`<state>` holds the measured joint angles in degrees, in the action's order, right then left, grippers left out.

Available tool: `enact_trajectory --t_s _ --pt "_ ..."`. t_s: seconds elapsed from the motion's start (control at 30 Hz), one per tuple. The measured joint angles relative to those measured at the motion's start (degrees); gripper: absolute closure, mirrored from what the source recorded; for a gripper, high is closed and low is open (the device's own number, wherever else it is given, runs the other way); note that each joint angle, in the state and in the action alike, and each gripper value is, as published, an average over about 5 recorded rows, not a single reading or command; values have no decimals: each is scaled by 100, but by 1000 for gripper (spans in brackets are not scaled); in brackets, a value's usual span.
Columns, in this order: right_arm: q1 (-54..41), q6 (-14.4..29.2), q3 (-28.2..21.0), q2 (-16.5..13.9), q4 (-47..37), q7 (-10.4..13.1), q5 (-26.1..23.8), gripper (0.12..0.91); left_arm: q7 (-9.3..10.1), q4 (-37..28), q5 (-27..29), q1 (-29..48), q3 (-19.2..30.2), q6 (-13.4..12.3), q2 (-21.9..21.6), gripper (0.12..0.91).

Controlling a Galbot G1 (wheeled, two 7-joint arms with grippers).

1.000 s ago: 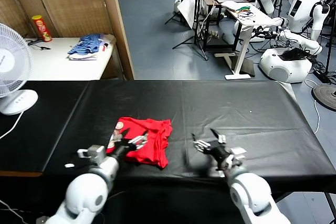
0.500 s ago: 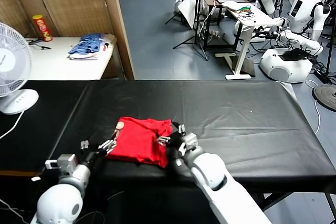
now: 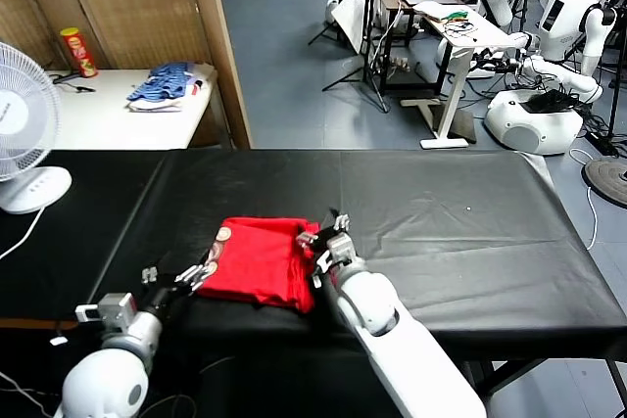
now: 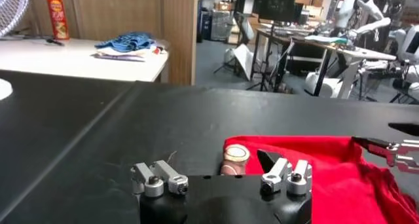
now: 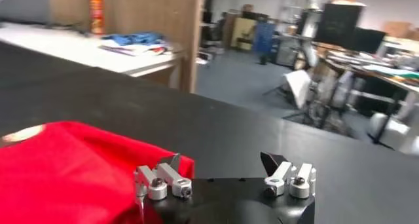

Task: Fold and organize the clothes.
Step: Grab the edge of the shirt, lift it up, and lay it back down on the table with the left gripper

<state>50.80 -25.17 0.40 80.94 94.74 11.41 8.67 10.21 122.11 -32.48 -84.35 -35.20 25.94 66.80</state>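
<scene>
1. Left pincer (image 3: 179, 276) low over the near edge of the black worktop (image 3: 441, 212), fingers spread, holding nothing. Its tips sit just short of the shirt's near-left corner.
2. Red T-shirt (image 3: 260, 259) lies folded mostly flat on the worktop, directly ahead of the left pincer and between the two pincers. A round tag or print patch (image 4: 236, 154) shows at the shirt edge nearest the left pincer.
3. Right pincer (image 3: 321, 239) at the shirt's right edge, fingers spread, one finger over the red cloth, the other over bare worktop. No grip on the fabric.
4. Beyond the left pincer, well apart: white fan (image 3: 24, 134).
5. Farther back, white side table (image 3: 118, 110) with a blue striped pile (image 3: 162, 85) and a red can (image 3: 78, 53).
</scene>
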Motion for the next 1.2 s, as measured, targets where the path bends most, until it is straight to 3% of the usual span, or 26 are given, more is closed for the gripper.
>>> enact_trajectory --t_s 0.27,0.53,0.8,0.9,1.2 --pt "696 72 548 -227 783 -497 520 227 -250 -557 -745 433 37 -58 -39 232" --pt "1613 73 1158 -522 1823 -601 753 227 -524 -1290 -1461 935 169 -12 -14 232" --pt "2075 55 1406 -551 2266 -617 725 227 -466 -1731 -2315 1169 179 52 4 250" --pt "2109 52 1428 -559 2299 -617 718 227 -456 -1818 -2490 1180 184 71 25 358" --pt "2141 35 1495 -545 2343 -605 659 227 -454 -1895 -2760 1221 198 197 124 840"
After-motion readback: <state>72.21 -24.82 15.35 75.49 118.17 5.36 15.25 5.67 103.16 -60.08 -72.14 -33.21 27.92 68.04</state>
